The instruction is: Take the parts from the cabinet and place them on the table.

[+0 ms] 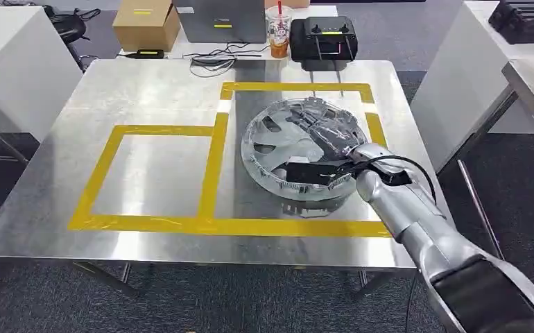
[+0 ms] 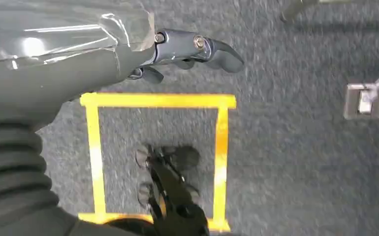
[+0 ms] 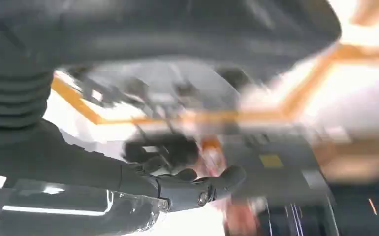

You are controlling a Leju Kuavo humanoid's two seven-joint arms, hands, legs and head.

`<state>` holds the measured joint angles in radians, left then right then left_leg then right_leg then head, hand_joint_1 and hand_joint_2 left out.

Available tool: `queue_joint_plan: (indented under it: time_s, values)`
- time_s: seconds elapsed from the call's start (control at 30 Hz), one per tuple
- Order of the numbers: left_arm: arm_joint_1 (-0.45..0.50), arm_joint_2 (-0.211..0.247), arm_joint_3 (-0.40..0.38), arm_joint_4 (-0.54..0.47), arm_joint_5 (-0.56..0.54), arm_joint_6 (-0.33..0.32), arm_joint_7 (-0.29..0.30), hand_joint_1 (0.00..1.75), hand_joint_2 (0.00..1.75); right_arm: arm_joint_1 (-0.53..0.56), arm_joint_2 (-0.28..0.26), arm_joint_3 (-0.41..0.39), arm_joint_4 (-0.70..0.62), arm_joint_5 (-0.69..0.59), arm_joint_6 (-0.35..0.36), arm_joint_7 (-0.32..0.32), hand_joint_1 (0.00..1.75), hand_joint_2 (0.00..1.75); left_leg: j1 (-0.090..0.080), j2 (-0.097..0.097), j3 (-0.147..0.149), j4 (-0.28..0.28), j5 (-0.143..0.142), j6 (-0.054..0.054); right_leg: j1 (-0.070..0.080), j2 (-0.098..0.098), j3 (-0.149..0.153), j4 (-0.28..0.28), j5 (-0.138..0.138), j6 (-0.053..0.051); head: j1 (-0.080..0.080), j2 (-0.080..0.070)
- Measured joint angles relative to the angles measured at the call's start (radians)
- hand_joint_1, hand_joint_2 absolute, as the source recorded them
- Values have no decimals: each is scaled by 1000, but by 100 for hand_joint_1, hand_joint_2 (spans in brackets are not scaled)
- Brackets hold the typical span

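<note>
A round silver part (image 1: 285, 142) with spoke-like openings lies inside the right yellow-taped area (image 1: 297, 87) of the metal table (image 1: 146, 97). Its near edge looks slightly raised, with a shadow beneath. My right hand (image 1: 328, 154) is open over the part at its near right rim, dark plastic-wrapped fingers over the top. In the blurred right wrist view the grey thumb (image 3: 197, 191) sticks out, with the part (image 3: 153, 93) a silver smear beyond it. My left hand (image 2: 128, 54) hangs over the grey carpet, its fingers (image 2: 212, 49) stretched out and holding nothing.
The left taped rectangle (image 1: 98, 180) on the table is bare. Beyond the table's far edge are a cardboard box (image 1: 146, 24), a cup with an orange drink (image 1: 279, 28), a black controller (image 1: 323, 36) and cables (image 1: 212, 61). White tables flank both sides. A yellow taped square (image 2: 158, 101) marks the floor.
</note>
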<state>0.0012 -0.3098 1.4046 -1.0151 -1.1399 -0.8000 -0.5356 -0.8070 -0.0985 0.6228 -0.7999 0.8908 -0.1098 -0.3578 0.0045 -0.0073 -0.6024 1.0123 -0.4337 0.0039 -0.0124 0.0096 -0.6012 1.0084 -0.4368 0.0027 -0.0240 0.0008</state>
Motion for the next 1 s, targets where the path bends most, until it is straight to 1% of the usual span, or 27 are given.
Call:
queue_joint_plan:
  time_s: [0.07,0.1,0.13,0.17,0.2,0.23,0.27,0.3,0.33,0.37,0.4,0.43,0.47,0.5,0.53,0.6,0.63,0.67,0.7,0.77,0.8,0.83,0.87,0.9,0.93,0.97,1.0]
  values:
    - [6,-8,0,-6,-3,0,-15,0,0,96,-3,-92,-171,19,26,-6,0,0,-3,-3,-1,3,-2,7,-3,-4,3,-3,-2,10,0,0]
    - [7,-10,0,-7,-5,8,-31,0,0,169,-3,-170,-310,31,42,-27,0,0,-4,-9,3,-5,2,15,-2,-8,9,-11,0,18,-1,0]
    - [7,-11,0,-7,-3,13,-40,0,0,219,-4,-220,-399,34,40,-43,0,0,5,-10,12,-20,10,26,-1,-11,10,-12,-6,23,0,0]
    - [7,-17,2,-6,4,18,-54,0,0,278,-5,-299,-518,34,33,-75,0,0,4,-13,18,-30,13,32,-3,-10,-4,22,-28,18,3,0]
    - [6,-18,4,-6,11,19,-58,0,0,323,-9,-360,-610,31,33,-90,0,0,3,-14,17,-29,19,39,-4,-10,-37,96,-67,9,4,0]
    - [6,-18,6,-6,15,19,-58,0,0,360,-13,-400,-671,27,31,-99,0,0,2,-16,17,-29,19,39,-3,-10,-67,165,-98,5,5,0]
    - [5,-21,9,-6,19,15,-58,0,0,415,-15,-450,-742,24,22,-114,0,0,0,-18,16,-28,19,39,-3,-9,-113,264,-137,3,6,0]
    - [6,-24,15,-8,23,11,-58,0,0,461,-14,-496,-806,22,11,-126,0,0,-2,-18,16,-28,19,39,-3,-10,-140,320,-151,7,6,0]
    - [5,-28,22,-9,31,10,-58,0,0,504,-13,-533,-856,23,0,-135,0,0,-3,-18,16,-28,19,39,-3,-10,-141,320,-147,12,5,0]
    - [5,-31,26,-13,37,10,-58,0,0,560,-14,-572,-907,23,-16,-140,0,0,-3,-18,15,-28,19,39,-3,-10,-112,268,-125,23,6,0]
    - [5,-33,29,-15,44,11,-58,0,0,602,-15,-625,-961,18,-37,-147,0,0,-3,-18,16,-28,18,39,-3,-10,-67,184,-96,33,6,0]
    - [5,-34,33,-16,52,14,-57,0,0,646,-16,-665,-994,8,-49,-154,0,0,-3,-18,15,-25,18,38,-4,-11,-4,70,-62,40,6,0]
    - [5,-35,37,-20,60,16,-55,0,0,688,-18,-706,-1026,3,-55,-154,0,0,-3,-18,14,-21,17,36,-4,-15,46,-21,-41,38,6,0]
    - [6,-36,40,-24,66,17,-53,0,0,735,-19,-739,-1050,2,-58,-154,0,0,-11,-19,13,-19,15,31,3,-14,42,-13,-30,29,4,0]
    - [6,-37,43,-29,72,19,-51,0,0,785,-20,-773,-1079,3,-61,-154,0,0,-9,-18,13,-12,11,26,2,-13,43,-18,-25,20,5,0]
    - [13,-39,48,-37,78,23,-47,0,0,888,-17,-843,-1121,15,-58,-145,0,0,-7,-19,13,-15,15,18,8,-12,46,-15,-22,9,4,0]
    - [17,-39,49,-41,83,26,-47,0,0,928,-11,-872,-1133,20,-51,-140,0,0,-6,-19,10,-12,16,14,2,-13,42,-19,-16,0,5,0]
    - [20,-39,51,-46,86,27,-44,0,0,961,-2,-900,-1144,29,-36,-136,0,0,-3,-14,6,0,-1,9,-3,-14,41,-20,-11,-7,5,0]
    - [23,-40,52,-48,90,27,-43,0,0,998,12,-935,-1154,44,-18,-135,0,0,-2,-8,-6,43,-53,1,-3,-14,36,-20,-6,-13,1,0]
    - [25,-41,51,-51,98,27,-40,0,0,1050,46,-995,-1164,87,22,-137,0,0,3,-4,-55,200,-161,-10,-1,-16,22,-19,3,-18,0,0]
    - [27,-41,51,-52,105,27,-38,0,0,1064,63,-1022,-1164,108,45,-140,0,0,4,-4,-73,265,-195,-12,-1,-16,13,-19,9,-19,0,0]
    - [27,-41,50,-53,110,28,-36,0,0,1072,78,-1046,-1164,116,65,-146,0,0,5,-3,-74,293,-208,-13,0,-16,6,-18,15,-18,0,0]
    - [29,-42,50,-55,122,29,-30,0,0,1079,100,-1080,-1165,125,95,-158,0,0,6,-2,-49,277,-202,-11,2,-15,-5,-18,24,-18,0,0]
    - [32,-42,47,-57,136,31,-24,0,0,1082,122,-1117,-1166,144,128,-173,0,0,5,-1,-4,218,-180,-7,4,-14,-13,-18,31,-18,0,0]
    - [33,-42,44,-59,150,35,-17,0,0,1083,143,-1150,-1168,163,158,-188,0,0,4,-1,52,138,-155,0,7,-13,-20,-18,38,-17,-1,0]
    - [34,-42,38,-63,170,39,-6,0,0,1085,167,-1191,-1171,182,191,-210,0,0,-1,0,140,10,-124,16,10,-10,-27,-19,49,-15,0,0]
    - [36,-39,30,-72,197,48,10,0,0,1084,196,-1241,-1172,201,223,-231,0,0,-7,0,165,-43,-131,24,9,-12,-26,-20,56,-10,1,0]
